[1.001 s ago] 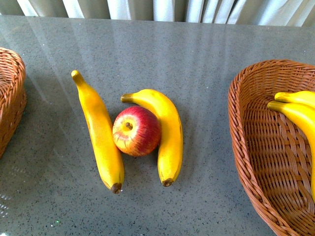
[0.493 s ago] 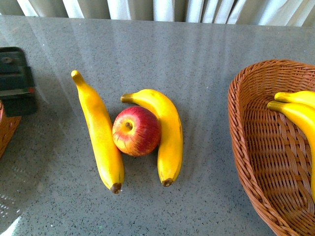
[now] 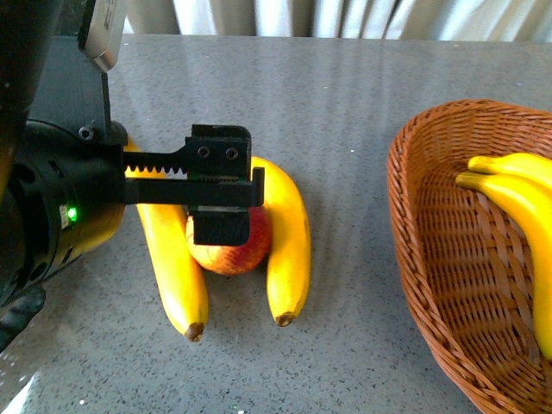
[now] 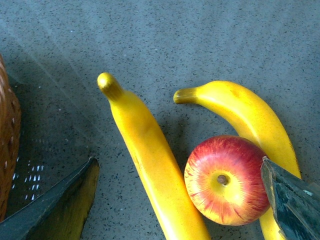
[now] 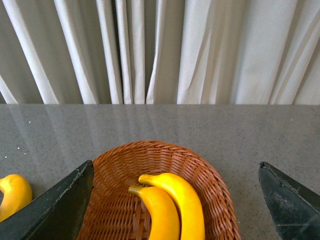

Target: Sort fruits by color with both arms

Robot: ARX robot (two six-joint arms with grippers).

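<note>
Left gripper (image 4: 178, 161): jaws spread wide and holding nothing, hovering right over the fruit cluster in the middle of the grey table (image 3: 362, 112).
Red apple (image 4: 227, 182): sitting stem-up on the table, wedged between two bananas and touching both. One finger (image 4: 290, 200) is just beside it.
How it'll handle: glossy, round and probably rigid and light, so it looks likely to slip or roll. Best bet is to close across its widest middle.
The squeeze: the long banana (image 4: 150, 155) and the curved banana (image 4: 250, 112) hug its sides. Fingers would fit more easily at the two free sides than down the banana gaps.
Right gripper (image 5: 175, 166): also wide apart and empty, held back on the near side of its basket.
Right wicker basket (image 3: 414, 224): two yellow bananas (image 3: 517, 203) lie inside, side by side against the far wall, with plenty of floor bare.
Left basket (image 4: 7, 150): only a sliver of woven rim shows, so I can't tell what's in it.
</note>
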